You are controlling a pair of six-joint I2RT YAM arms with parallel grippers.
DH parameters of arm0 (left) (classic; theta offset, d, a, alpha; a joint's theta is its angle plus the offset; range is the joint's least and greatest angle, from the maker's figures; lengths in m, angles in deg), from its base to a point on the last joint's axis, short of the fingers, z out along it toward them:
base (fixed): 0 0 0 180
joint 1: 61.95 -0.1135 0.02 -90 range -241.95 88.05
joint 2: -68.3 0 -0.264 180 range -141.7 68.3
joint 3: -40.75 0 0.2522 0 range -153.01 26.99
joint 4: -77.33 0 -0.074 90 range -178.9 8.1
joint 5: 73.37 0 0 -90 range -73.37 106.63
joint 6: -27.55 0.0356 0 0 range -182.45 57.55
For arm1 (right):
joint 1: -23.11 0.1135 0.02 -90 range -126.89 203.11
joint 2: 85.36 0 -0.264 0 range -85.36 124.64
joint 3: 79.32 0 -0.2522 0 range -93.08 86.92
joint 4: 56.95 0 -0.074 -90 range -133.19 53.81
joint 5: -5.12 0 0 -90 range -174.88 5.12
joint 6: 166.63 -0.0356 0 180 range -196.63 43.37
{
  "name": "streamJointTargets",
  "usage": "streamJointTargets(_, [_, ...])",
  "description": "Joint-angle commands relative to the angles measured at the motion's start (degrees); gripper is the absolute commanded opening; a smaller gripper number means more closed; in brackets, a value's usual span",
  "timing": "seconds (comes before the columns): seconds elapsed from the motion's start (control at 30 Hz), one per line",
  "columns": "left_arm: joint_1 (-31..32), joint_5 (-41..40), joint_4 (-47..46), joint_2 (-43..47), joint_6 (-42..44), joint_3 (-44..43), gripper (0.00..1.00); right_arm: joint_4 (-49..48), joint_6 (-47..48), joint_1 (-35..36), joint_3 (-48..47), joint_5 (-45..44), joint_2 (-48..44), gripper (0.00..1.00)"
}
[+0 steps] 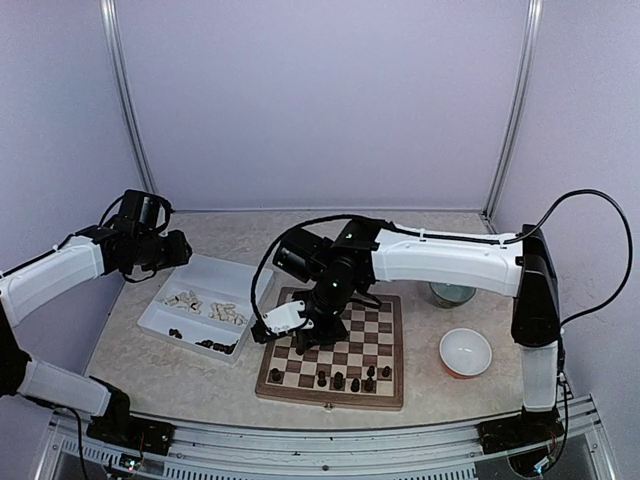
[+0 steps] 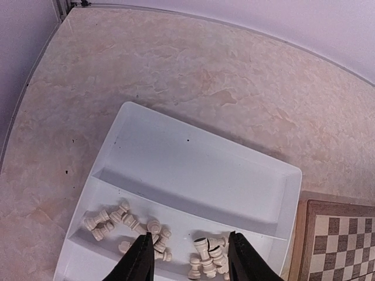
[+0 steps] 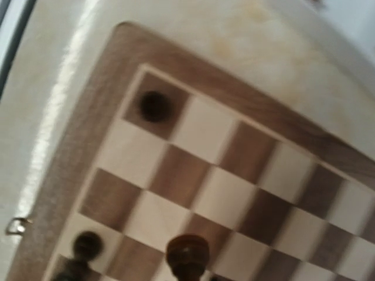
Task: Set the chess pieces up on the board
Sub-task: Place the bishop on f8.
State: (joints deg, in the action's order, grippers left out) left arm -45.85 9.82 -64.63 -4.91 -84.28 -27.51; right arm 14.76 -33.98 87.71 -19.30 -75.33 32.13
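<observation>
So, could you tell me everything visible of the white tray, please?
The white tray, plastic-looking and rectangular, has low walls and two ridges making three long compartments. It lies flat on the table, just left of the board. Its far compartment is bare, the middle holds cream chess pieces, the near one dark pieces. The left gripper hovers open above it.

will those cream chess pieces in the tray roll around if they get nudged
Probably: the cream chess pieces mostly lie on their sides, so a nudge likely rolls them. The walls of the white tray should contain them. Clustered, one may drag neighbours.
</observation>
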Motion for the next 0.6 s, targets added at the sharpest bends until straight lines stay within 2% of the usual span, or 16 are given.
streamJointTargets(0.0, [-1.2, -0.8, -3.7, 3.4, 1.3, 1.1, 0.44, 3.3, 1.0, 2.3, 0.9, -1.4, 2.2, 0.02])
streamJointTargets(0.57, [-2.7, 1.0, -3.0, 4.4, 1.1, 1.6, 0.44, 3.9, 1.4, 6.1, -0.5, -4.2, 6.8, 0.05])
